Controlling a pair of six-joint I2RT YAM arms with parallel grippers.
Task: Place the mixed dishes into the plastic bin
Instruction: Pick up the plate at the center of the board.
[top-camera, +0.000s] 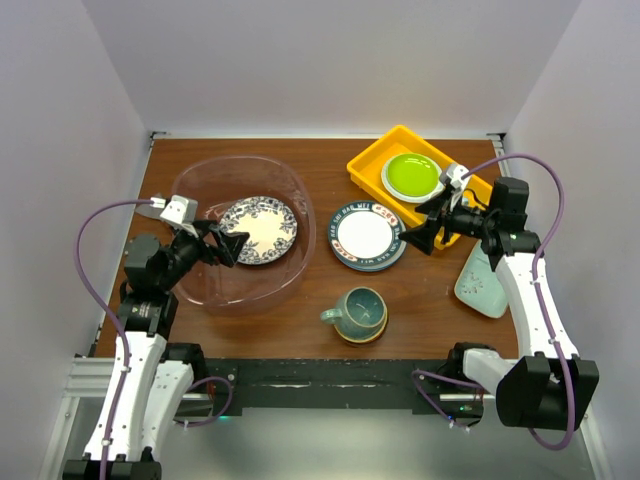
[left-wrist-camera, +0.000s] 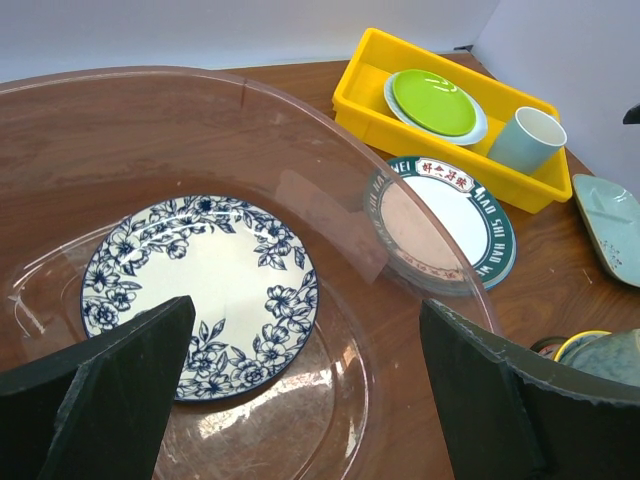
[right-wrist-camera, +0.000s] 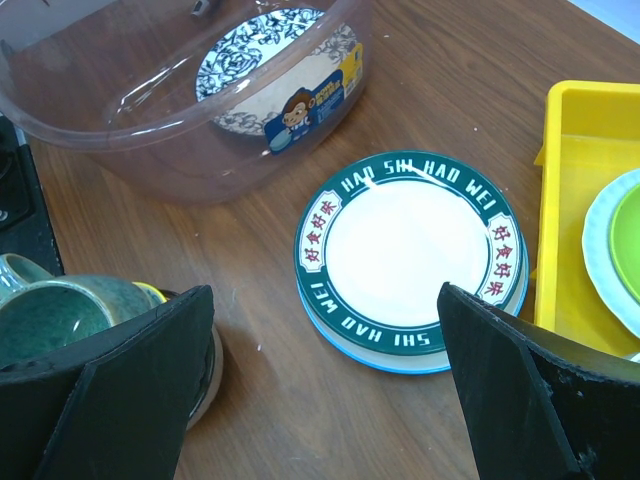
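Note:
The plastic bin (top-camera: 200, 290) stands at the left, a wide clear tub with the blue floral plate (top-camera: 258, 230) lying flat inside. My left gripper (top-camera: 232, 247) hangs open over the bin's near side, next to that plate (left-wrist-camera: 200, 290), holding nothing. To the bin's right, a dark lettered-rim plate (top-camera: 366, 236) tops a short stack. Open and empty, my right gripper (top-camera: 418, 235) hovers just right of this stack (right-wrist-camera: 410, 250). A teal mug (top-camera: 358, 312) sits on a small dish near the front. At the right edge lies a pale mint dish (top-camera: 482, 282).
A yellow tray (top-camera: 375, 165) at the back right holds a lime-green plate (top-camera: 412, 174) and a small pale blue cup (left-wrist-camera: 527, 140). White walls close in the table on three sides. The right arm reaches over the mint dish.

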